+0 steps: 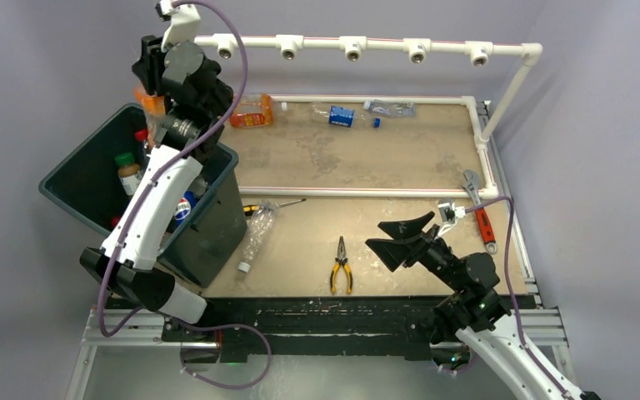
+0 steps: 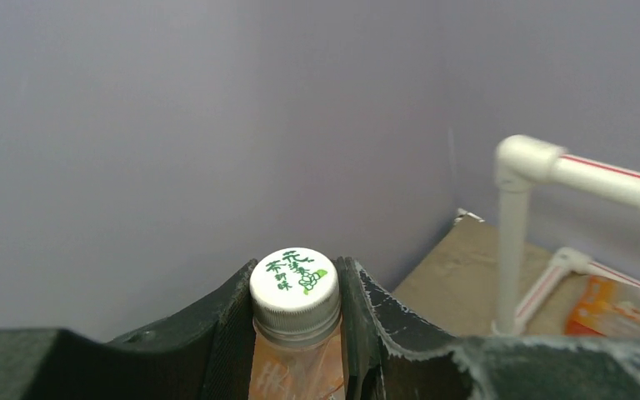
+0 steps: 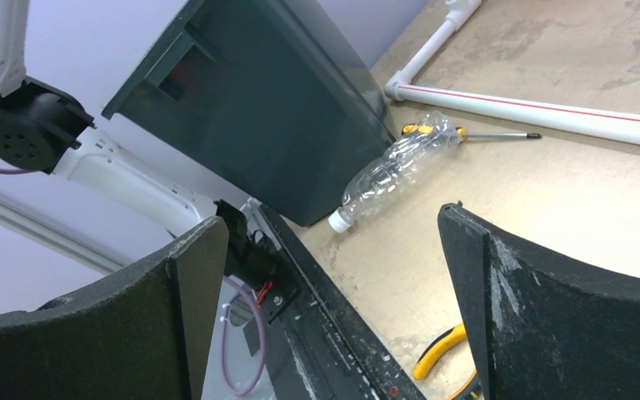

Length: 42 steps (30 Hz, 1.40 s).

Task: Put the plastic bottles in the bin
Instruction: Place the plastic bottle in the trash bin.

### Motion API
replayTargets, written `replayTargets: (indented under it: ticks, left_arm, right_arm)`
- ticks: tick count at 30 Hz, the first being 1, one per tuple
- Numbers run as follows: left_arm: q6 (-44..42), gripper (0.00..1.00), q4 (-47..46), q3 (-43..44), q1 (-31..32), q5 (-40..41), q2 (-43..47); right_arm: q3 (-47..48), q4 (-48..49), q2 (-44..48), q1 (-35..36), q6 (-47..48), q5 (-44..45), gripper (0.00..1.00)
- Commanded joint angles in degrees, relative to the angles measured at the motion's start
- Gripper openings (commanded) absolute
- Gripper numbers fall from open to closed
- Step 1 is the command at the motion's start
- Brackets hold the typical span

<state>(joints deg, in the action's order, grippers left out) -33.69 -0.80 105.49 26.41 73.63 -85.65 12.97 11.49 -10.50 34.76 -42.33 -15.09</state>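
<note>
L pincer (image 2: 296, 268) is clamped on the neck of an orange bottle (image 2: 293, 371). Its ribbed white cap (image 2: 293, 279) w/ green print sticks out above the tips. Long axis runs across the fingers, cap end up. In top view it sits over the far side of the bin (image 1: 217, 225), which is dark and smooth w/ tapering walls. Below the pincer, inside, a green-capped bottle (image 1: 125, 169) shows among others.

R pincer (image 1: 404, 236) is spread wide, nothing in it. Ahead of it a crumpled clear bottle (image 3: 392, 171) lies flat on the desk (image 1: 400, 158), just beside the bin wall, cap end toward the pincer, base away.

Further out, 3 lie on their sides: orange-label bottle (image 1: 252, 111), blue-label bottle (image 1: 343, 117), flattened clear bottle (image 1: 390, 107).
</note>
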Motion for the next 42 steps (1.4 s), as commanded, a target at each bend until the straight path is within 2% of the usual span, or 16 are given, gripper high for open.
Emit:
replayTargets:
  ticks: [1,5,9,12,14,19,21,23,26,31,36,42]
  left_arm:
    - [9.5,0.00,0.7,-3.1,-5.2,2.4,2.7]
    - [15.3,0.00,0.5,-10.1,-6.6,3.1,6.1]
    - [24.0,0.00,0.6,-21.7,-6.6,4.0,11.1]
    - [30.7,0.03,4.9,-26.8,-6.6,3.9,13.9]
    - [33.1,0.24,6.1,-29.1,-6.6,3.3,15.6]
    - [37.4,0.67,8.3,-29.7,-6.6,0.0,19.2]
    - [37.8,0.83,10.2,-27.7,-6.6,-1.0,19.5]
    - [37.7,0.90,11.6,-25.7,-6.6,-2.0,19.7]
    - [35.2,0.91,11.1,-25.2,-6.6,-4.0,20.5]
    - [37.2,0.82,13.0,-26.3,-6.6,-5.2,22.9]
    - [42.5,0.58,19.3,-25.9,-6.6,-11.8,25.3]
    - [43.1,0.48,21.1,-29.4,-6.6,-10.7,26.5]
  right_arm:
    - [0.9,-2.0,3.2,0.2,1.5,-1.2,0.99]
    - [-0.4,-3.3,6.6,0.1,1.5,0.1,0.99]
    - [0.1,-3.5,6.4,0.2,2.2,-0.4,0.99]
    - [1.1,-4.9,5.4,0.2,3.3,-0.6,0.99]
    - [1.3,-5.5,5.1,0.2,3.7,-0.4,0.99]
    - [0.8,-3.7,4.2,0.1,3.4,-0.2,0.99]
    - [0.6,-2.5,3.0,0.2,3.3,-0.4,0.99]
    - [0.6,-1.2,1.5,0.2,3.4,-0.5,0.99]
    - [0.6,0.6,-0.6,0.1,3.1,-0.5,0.99]
    - [0.8,1.7,-1.8,0.2,2.9,-0.6,0.99]
    - [1.1,1.4,-2.0,0.2,3.1,-0.8,0.99]
    - [1.3,1.9,-2.5,0.2,3.0,-1.0,0.99]
